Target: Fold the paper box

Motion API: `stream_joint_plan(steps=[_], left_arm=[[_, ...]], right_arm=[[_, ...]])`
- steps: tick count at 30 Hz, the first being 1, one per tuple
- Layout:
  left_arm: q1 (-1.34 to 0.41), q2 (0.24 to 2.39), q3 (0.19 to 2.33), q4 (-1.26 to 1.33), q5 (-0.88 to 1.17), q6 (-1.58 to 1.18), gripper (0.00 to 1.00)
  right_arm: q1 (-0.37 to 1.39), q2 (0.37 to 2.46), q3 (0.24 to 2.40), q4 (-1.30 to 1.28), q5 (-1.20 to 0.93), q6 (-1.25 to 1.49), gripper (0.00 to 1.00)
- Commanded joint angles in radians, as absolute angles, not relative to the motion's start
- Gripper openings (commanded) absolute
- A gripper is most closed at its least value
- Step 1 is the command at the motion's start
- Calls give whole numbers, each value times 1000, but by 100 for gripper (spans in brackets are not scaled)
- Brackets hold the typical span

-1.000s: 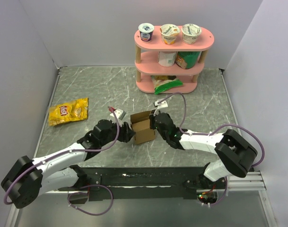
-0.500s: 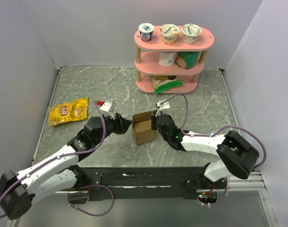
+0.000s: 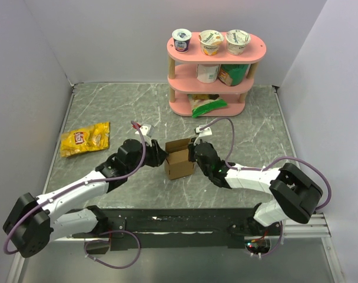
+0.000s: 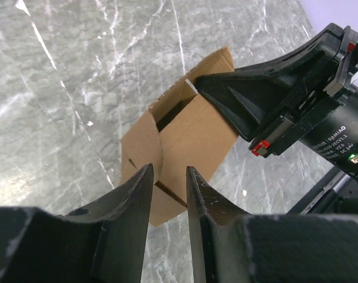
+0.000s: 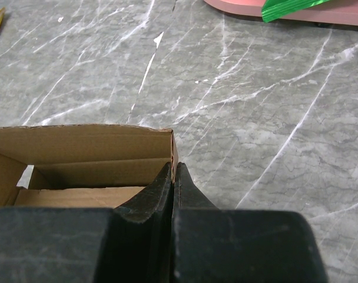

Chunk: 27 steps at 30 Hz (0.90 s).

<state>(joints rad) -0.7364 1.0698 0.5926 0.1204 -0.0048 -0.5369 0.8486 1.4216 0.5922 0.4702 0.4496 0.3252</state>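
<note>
Plainly, the paper box [image 3: 179, 159] sat near the middle of the table [image 3: 108, 112], half formed, its top open and one flap standing up at the far side. The right gripper [image 5: 173, 174] was pinched flat on the box's right wall at a corner, fingers closed on the cardboard. The left gripper [image 4: 167, 171] came in from the other side with its fingers a little apart, lined up on the rounded side flap. I could not tell whether either finger touched it.

My worry was the single pinch point. If the left pushed the flap hard, the box could pivot about the right's grip or slide out of it, and the wall could crease. If the left closed off-line, it might crush the flap's edge instead of folding it.

By count, I had one box, two grippers, one yellow snack bag [image 3: 85, 139] well to the left, one pink shelf [image 3: 258, 56] at the back, and three cups [image 3: 211, 41] on its top tier.
</note>
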Motion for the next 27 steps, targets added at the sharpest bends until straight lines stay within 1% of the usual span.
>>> stream_joint_plan(steps=[1, 21, 27], left_arm=[[-736, 1095, 594, 201, 35, -561, 35], [-736, 1144, 502, 348, 121, -607, 32], [-738, 1076, 457, 313, 97, -586, 34]], right_arm=[[859, 1425, 568, 362, 449, 339, 0], [859, 1433, 552, 396, 449, 334, 0], [859, 1424, 499, 469, 446, 328, 0]])
